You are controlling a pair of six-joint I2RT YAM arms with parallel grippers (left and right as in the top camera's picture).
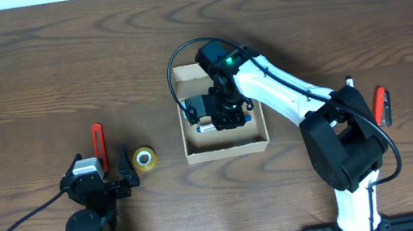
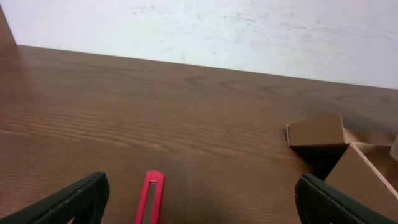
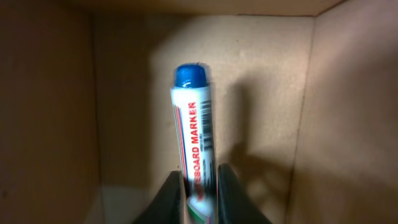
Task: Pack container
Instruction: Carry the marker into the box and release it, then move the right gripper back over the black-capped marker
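The tan cardboard container (image 1: pixel 225 149) lies open in the middle of the table; its inside wall shows in the right wrist view (image 3: pixel 56 124), and its flap shows in the left wrist view (image 2: pixel 316 130). My right gripper (image 1: pixel 227 116) reaches down into it and is starting to open around a whiteboard marker (image 3: pixel 194 134) with a blue cap, white body and red lettering, held inside the box. My left gripper (image 1: pixel 104 173) is open and empty at the front left, just short of a red box cutter (image 2: pixel 149 199).
A small roll of yellow tape (image 1: pixel 144 159) lies right of the left gripper. The red box cutter (image 1: pixel 98 140) lies ahead of that gripper. A second red cutter (image 1: pixel 381 106) lies at the right, beside the right arm.
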